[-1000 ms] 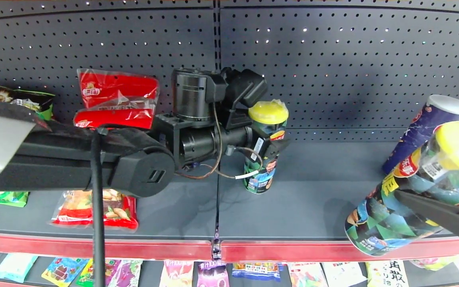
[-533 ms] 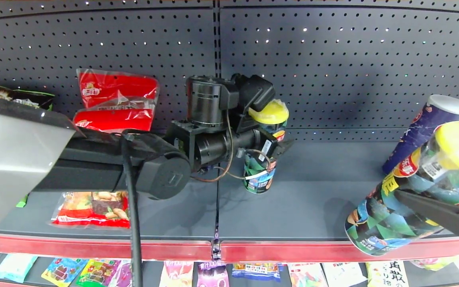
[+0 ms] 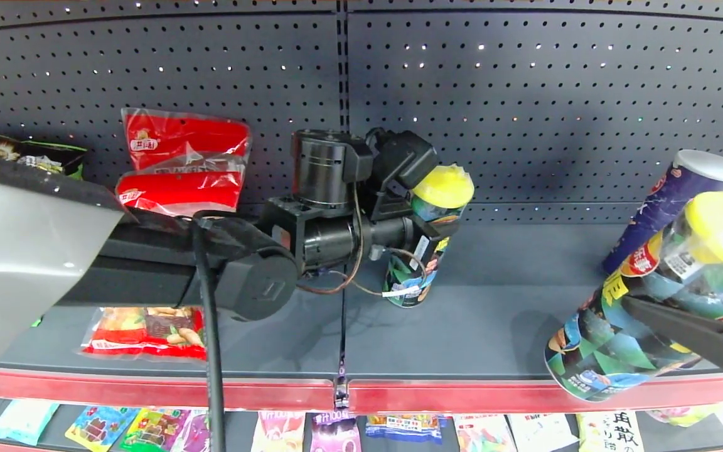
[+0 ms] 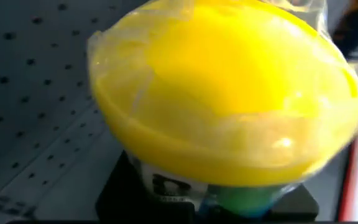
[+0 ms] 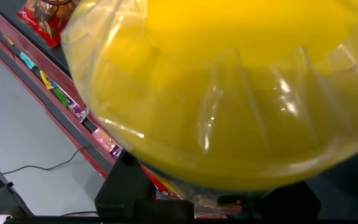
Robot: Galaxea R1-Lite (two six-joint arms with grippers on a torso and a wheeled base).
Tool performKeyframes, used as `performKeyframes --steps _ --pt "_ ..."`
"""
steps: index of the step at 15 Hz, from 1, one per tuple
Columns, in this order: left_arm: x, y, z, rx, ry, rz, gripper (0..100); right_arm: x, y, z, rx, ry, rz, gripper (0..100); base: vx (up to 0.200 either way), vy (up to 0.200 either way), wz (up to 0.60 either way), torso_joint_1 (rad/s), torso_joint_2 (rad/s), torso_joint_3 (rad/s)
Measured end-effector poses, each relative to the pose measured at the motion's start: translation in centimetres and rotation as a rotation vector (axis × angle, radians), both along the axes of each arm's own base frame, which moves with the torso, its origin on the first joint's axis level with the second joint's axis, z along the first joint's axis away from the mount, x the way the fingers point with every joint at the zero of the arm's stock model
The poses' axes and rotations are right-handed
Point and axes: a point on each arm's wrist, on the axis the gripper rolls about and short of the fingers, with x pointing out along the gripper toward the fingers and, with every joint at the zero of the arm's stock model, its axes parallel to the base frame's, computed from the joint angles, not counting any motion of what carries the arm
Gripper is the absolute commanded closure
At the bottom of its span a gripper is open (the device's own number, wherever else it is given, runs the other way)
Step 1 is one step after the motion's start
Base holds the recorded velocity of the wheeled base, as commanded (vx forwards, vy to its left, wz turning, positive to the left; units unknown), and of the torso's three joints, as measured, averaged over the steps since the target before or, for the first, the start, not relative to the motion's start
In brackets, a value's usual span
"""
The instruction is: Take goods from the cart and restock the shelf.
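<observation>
Yellow-lidded cup (image 3: 440, 210) tipped rightward since before, clamped in left gripper (image 3: 429, 238)

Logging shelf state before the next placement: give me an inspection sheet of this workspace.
Surface: grey shelf, red front edge.
Job's things: centre cup tilted, base at the shelf; right-hand cup held tilted near the front edge.
Clutter: red bags, peanut packet, dark bag, leaning blue tube.
Grippers: left gripper shut on centre cup; right gripper shut on right-hand cup.
Cables: black cable hangs along the left arm; thin wires by the wrist.
Surroundings: pegboard behind; packets on the lower shelf.
</observation>
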Motion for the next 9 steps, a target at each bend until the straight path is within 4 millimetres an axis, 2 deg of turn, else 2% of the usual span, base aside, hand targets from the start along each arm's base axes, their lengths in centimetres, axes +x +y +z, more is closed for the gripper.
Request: performKeyframes --steps 4,9 --pt "-0.7 1.9 0.2 -0.006 0.038 -0.106 100 0.0 0.0 0.0 0.013 0.008 -0.005 100 0.000 0.000 0.00 0.000 0.00 0.000" --pt "-0.5 3.2 1.5 -0.067 -0.037 -0.107 100 0.0 0.0 0.1 0.015 0.006 -0.006 100 0.000 0.000 0.00 0.000 0.00 0.000"
